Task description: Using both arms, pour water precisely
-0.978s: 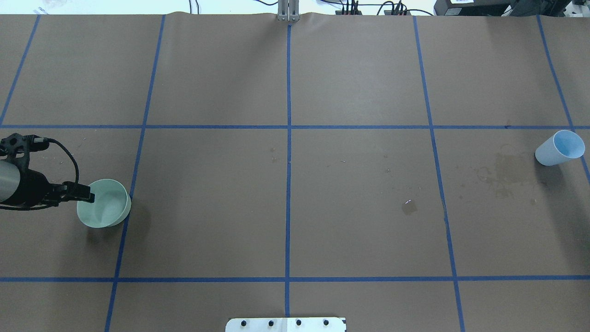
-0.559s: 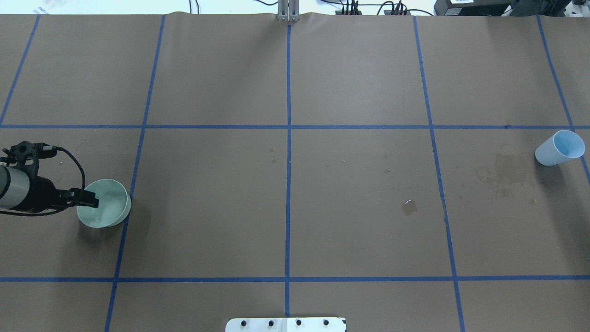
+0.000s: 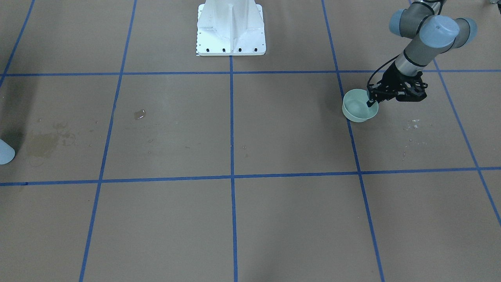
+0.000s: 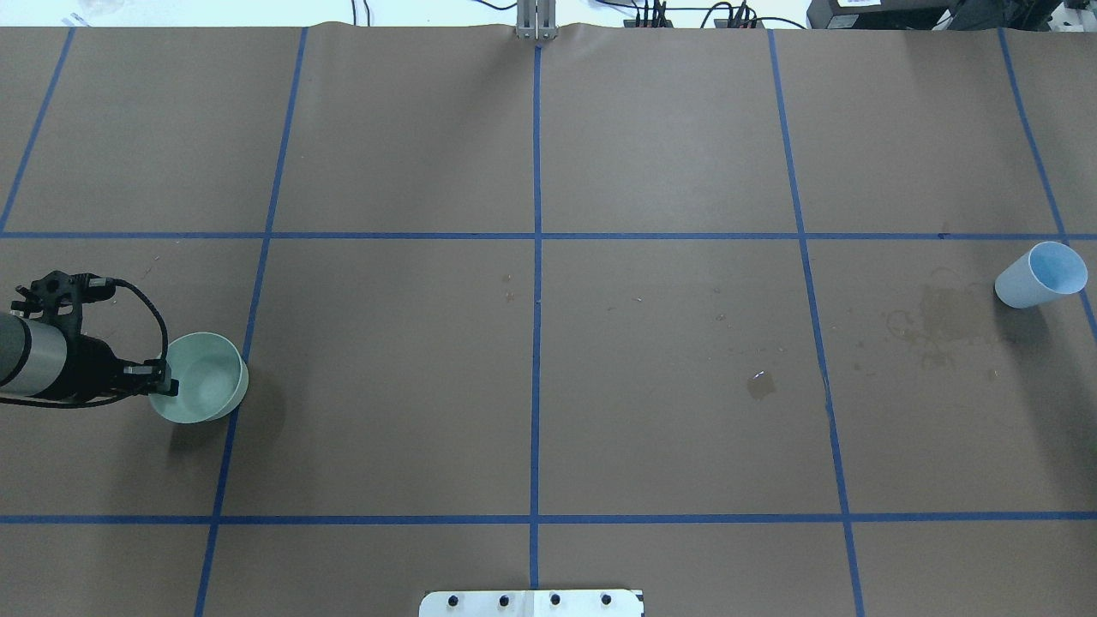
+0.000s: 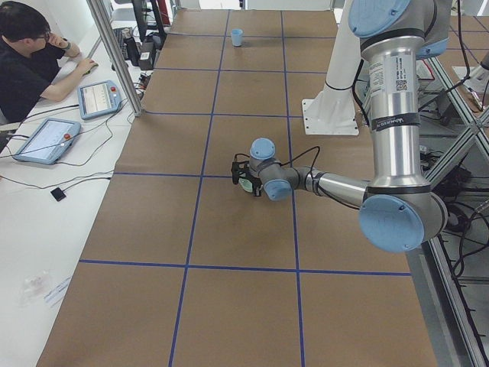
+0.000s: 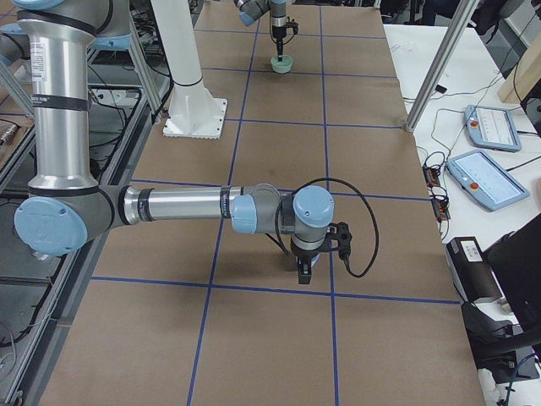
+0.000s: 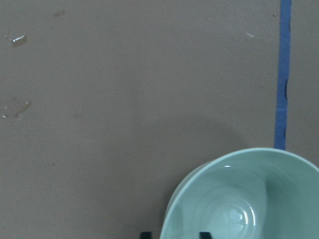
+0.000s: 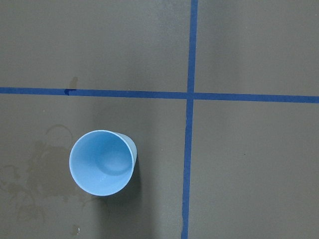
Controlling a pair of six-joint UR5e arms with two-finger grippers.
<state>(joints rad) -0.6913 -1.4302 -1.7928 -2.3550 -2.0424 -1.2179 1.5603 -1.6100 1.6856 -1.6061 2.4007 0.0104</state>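
Note:
A pale green bowl (image 4: pixel 206 377) sits low at the table's left side, at the right in the front-facing view (image 3: pixel 358 109). My left gripper (image 4: pixel 163 387) grips its near rim, one finger inside and one outside (image 7: pixel 204 235). White glints of water (image 7: pixel 239 216) show in the bowl's bottom. A light blue cup (image 4: pixel 1041 274) stands at the far right and looks empty in the right wrist view (image 8: pixel 102 162). My right gripper (image 6: pixel 303 269) hangs above it, seen only from the side; I cannot tell whether it is open or shut.
The white pedestal base (image 3: pixel 231 27) stands at the robot's side of the table. Wet stains (image 4: pixel 943 317) and a small puddle (image 4: pixel 760 384) mark the brown paper. An operator (image 5: pixel 30 53) sits past the table's far edge with tablets.
My left arm has come down to the bowl. The bowl has shifted slightly right. The blue cup has not moved.

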